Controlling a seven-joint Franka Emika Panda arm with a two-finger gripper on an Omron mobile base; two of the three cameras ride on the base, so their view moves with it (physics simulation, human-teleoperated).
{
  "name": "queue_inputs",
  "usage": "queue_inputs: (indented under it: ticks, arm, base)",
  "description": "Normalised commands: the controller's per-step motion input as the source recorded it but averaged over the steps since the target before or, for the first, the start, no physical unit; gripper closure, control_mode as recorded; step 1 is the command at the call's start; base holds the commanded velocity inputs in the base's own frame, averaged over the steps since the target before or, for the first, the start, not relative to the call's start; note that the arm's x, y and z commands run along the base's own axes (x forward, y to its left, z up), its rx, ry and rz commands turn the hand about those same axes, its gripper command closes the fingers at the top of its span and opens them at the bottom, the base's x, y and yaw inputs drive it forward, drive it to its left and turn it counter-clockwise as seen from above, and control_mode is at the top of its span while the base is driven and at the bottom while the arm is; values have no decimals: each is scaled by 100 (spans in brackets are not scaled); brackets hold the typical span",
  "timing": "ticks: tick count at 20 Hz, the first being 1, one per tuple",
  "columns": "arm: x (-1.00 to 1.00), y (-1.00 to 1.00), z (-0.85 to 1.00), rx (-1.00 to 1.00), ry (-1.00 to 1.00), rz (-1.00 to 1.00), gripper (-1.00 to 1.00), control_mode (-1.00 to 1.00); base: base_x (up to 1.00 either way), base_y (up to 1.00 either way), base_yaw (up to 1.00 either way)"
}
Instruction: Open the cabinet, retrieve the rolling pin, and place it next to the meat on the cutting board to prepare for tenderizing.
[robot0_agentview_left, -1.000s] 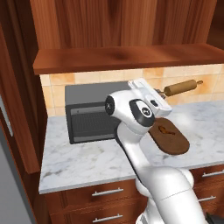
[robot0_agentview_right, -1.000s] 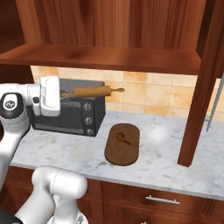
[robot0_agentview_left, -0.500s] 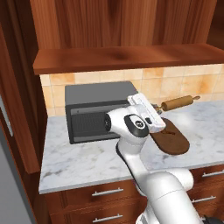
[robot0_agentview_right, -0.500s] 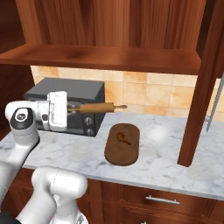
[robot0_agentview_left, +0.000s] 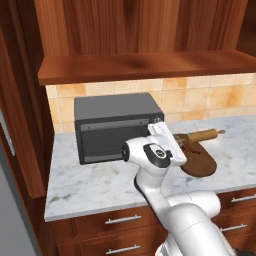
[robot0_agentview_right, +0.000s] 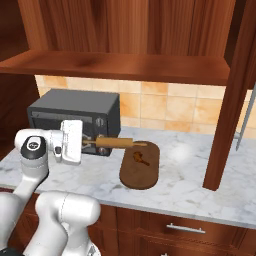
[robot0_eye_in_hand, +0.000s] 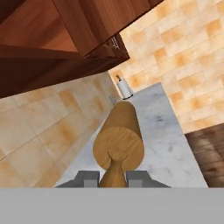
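My gripper is shut on one handle of the light-tan rolling pin. It holds the pin level above the marble counter, in front of the toaster oven. The pin's free end reaches over the far end of the dark oval cutting board, where the small orange-brown meat lies. From the left, the rolling pin hangs over the cutting board beyond the gripper. In the hand view the rolling pin points away, clamped between the fingertips. The cabinet above stands open.
A black toaster oven stands on the counter right behind the hand. The open cabinet doors hang at the left and at the right. Drawers run below the counter edge. A small white roll stands far along the counter.
The arm has lowered the rolling pin from the toaster oven's top height to just above the cutting board. The grip has stayed shut throughout.
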Motion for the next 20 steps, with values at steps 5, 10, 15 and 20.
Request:
queue_inputs:
  ticks: [5,10,15,20]
  arm:
    - [2,-12,-63,4,-7,0,100,-100]
    - [6,-15,-57,0,-14,-1,100,-100]
    - [15,-26,-52,-1,-11,-5,100,-100]
    - [15,-34,-43,0,-3,-5,100,-100]
  base:
    - [0,0,0]
    - [0,0,0]
    - [0,0,0]
    - [0,0,0]
